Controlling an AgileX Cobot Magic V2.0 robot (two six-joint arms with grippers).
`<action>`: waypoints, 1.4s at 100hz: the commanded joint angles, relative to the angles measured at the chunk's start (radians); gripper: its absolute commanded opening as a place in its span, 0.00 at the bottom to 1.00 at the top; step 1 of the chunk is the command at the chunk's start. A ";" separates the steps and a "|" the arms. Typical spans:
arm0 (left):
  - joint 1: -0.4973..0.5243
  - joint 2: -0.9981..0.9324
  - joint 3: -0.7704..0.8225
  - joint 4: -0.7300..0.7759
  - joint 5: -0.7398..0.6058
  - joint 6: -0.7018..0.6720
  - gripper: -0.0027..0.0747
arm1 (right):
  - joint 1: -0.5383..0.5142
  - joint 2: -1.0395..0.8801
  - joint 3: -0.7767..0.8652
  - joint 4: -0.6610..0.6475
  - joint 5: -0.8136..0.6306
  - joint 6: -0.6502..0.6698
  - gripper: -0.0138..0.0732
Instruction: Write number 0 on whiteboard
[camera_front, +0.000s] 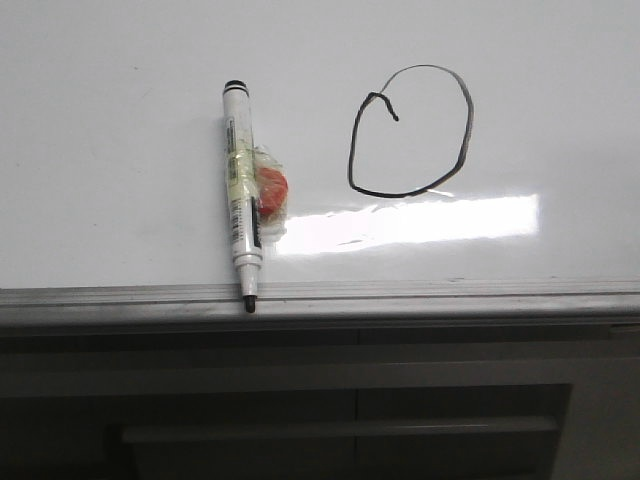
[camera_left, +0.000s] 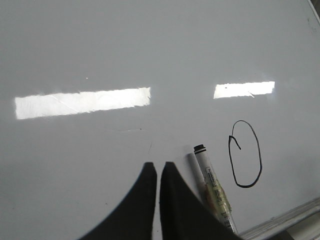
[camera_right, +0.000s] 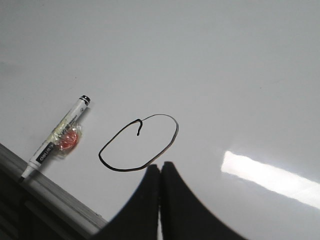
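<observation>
One whiteboard (camera_front: 120, 120), glossy, filling the front view; one number 0 (camera_front: 410, 130) drawn toward 2 o'clock, loop closed; one marker (camera_front: 242, 195) lying at 9 o'clock of it, tip on the edge strip; left gripper (camera_left: 158, 172) slightly open and right gripper (camera_right: 160, 172) shut, both empty; likely best kept clear, avoiding smudges.

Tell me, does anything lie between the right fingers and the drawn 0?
Nothing visible does. In the right wrist view, bare whiteboard lies between the right gripper and the number 0. The marker lies off to one side.
</observation>
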 joint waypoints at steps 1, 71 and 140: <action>0.000 0.005 -0.027 0.024 -0.041 0.001 0.01 | -0.007 0.008 -0.025 -0.006 -0.087 -0.001 0.08; 0.036 -0.007 -0.008 0.216 0.082 0.007 0.01 | -0.007 0.008 -0.025 -0.006 -0.085 -0.001 0.08; 0.515 -0.211 0.069 -0.402 -0.284 0.661 0.01 | -0.007 0.008 -0.025 -0.006 -0.085 -0.001 0.08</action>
